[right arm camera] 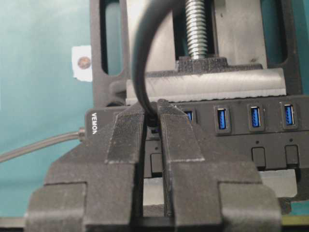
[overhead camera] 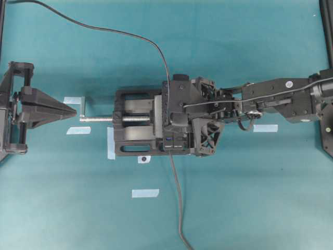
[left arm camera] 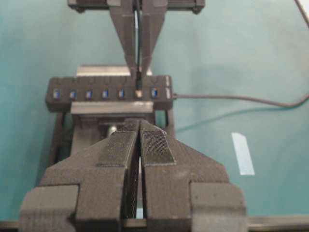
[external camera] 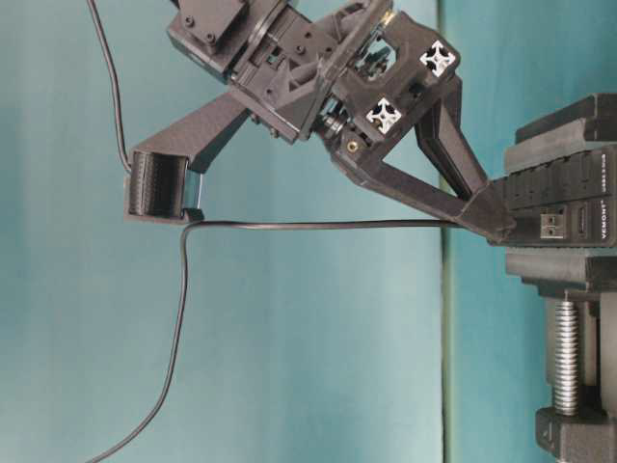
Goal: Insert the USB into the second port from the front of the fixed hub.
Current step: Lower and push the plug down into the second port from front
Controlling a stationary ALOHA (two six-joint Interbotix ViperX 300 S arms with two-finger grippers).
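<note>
The USB [left arm camera: 138, 82] is pinched between the two closed fingers of the right hand [right arm camera: 152, 118], its thin black cable [overhead camera: 130, 35] rising out of the grip and trailing away across the teal desk [overhead camera: 250, 198]. In the left wrist view the plug end stands right at the second port [left arm camera: 139, 94], the slot next to the last at the end of the row where the hub's own thicker cable [left arm camera: 241, 98] leaves; how deep the plug sits there cannot be told. The fixed hub [left arm camera: 108, 93] lies clamped in the black vise [overhead camera: 136, 130], its blue ports in a line with small black switches beside them, and the vise's silver screw handle [overhead camera: 96, 118] points toward the left arm. The left hand [left arm camera: 140, 145] hovers well apart from the vise, fingers pressed together with nothing between them. Strips of pale blue tape [overhead camera: 145, 193] lie scattered on the desk around the vise.
</note>
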